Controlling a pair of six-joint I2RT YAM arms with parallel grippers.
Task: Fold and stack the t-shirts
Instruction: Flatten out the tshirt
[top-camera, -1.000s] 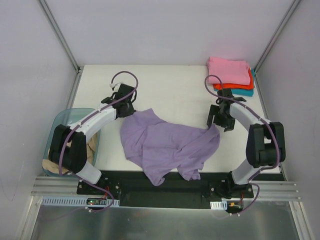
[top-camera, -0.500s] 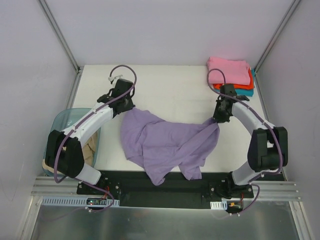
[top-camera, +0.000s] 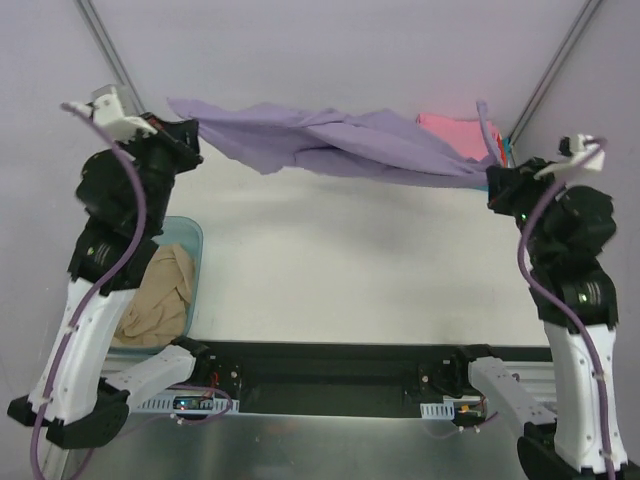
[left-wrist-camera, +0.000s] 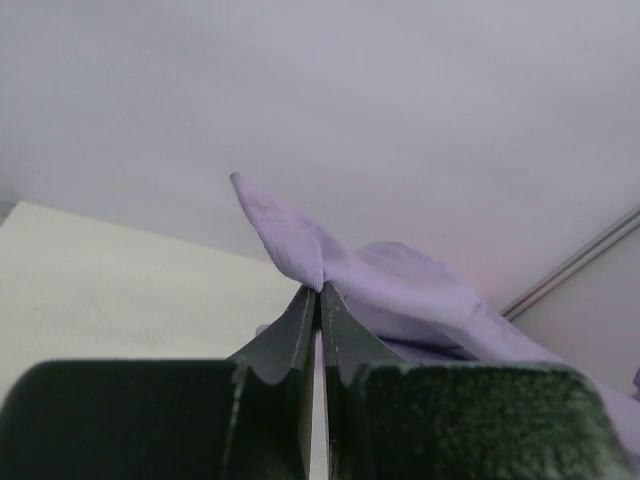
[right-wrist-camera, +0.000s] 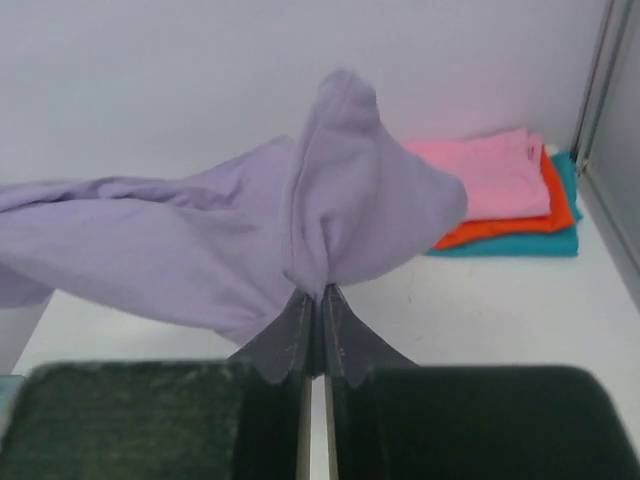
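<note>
Holding lavender t-shirt (top-camera: 330, 140) stretched mid-air; left claw (left-wrist-camera: 320, 291) (10 o'clock) & right claw (right-wrist-camera: 318, 296) (2 o'clock) pinched tight on it, prob. corners. Next: lay flat on worktop (top-camera: 330, 270).

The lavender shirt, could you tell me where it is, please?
Top view: the lavender shirt hangs stretched over the table's far side, pinched between left hand and right hand.

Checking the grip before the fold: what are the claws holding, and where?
Both hold the lavender t-shirt, stretched between them: left claw pinches one end's edge, right claw the opposite end, bunched.
</note>
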